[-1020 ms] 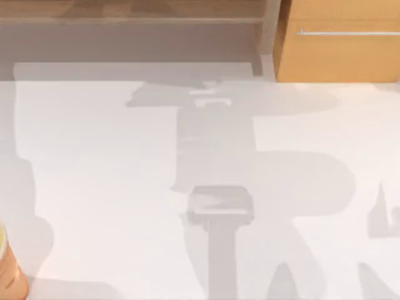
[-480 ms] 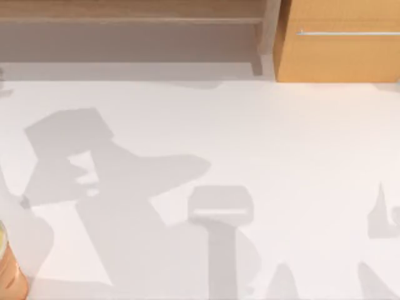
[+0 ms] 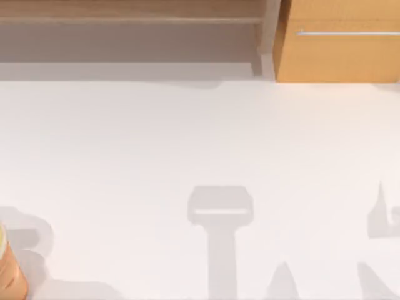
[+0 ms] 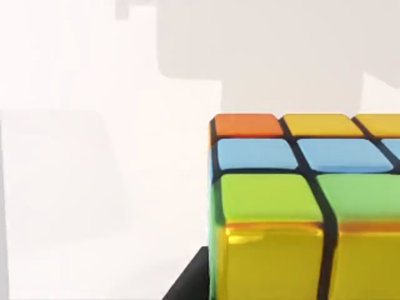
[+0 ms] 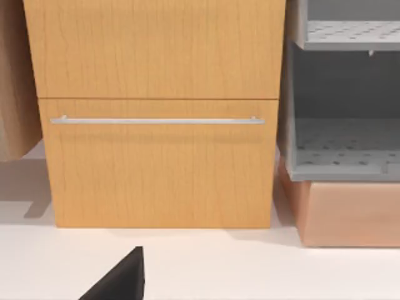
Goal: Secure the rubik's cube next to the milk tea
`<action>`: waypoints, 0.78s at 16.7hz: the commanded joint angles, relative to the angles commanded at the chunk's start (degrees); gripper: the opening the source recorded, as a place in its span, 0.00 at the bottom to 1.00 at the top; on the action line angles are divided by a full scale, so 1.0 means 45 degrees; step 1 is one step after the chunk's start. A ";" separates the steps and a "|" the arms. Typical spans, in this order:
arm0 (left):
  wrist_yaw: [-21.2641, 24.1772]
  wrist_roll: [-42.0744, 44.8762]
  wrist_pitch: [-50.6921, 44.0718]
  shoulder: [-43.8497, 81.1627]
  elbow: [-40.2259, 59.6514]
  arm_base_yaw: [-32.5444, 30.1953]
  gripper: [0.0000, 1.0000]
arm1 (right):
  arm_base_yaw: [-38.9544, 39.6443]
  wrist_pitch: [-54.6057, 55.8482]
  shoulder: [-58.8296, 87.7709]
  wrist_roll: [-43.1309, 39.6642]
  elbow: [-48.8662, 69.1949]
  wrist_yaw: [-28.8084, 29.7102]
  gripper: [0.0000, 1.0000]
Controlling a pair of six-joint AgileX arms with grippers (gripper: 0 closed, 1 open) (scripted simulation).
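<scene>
One milk tea (image 3: 9, 272) is sitting at the tabletop's (image 3: 187, 137) left edge in the top view. One rubik's cube (image 4: 300, 206) is showing close up in the left wrist view. One wooden cabinet (image 5: 156, 112) with one metal handle bar (image 5: 156, 120) is standing at the back, beside one grey shelf unit (image 5: 344, 125) showing two perforated shelves.

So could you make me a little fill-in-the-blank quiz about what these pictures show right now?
1. In the top view, the milk tea stands at the table's lower ______ corner.
2. In the left wrist view, the rubik's cube shows a side face coloured ______.
3. In the right wrist view, the wooden cabinet has a long ______ handle.

Missing words: left; yellow; silver
</scene>
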 joint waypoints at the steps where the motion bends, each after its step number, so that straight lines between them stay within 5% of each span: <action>1: -0.0250 0.0274 -0.0521 -0.0035 -0.0491 0.0139 0.00 | 0.0000 0.0000 0.0000 0.0000 0.0000 0.0000 1.00; 13: -0.0908 0.0751 -0.1418 0.0177 -0.1283 0.0344 0.00 | 0.0000 0.0000 0.0000 0.0000 0.0000 0.0000 1.00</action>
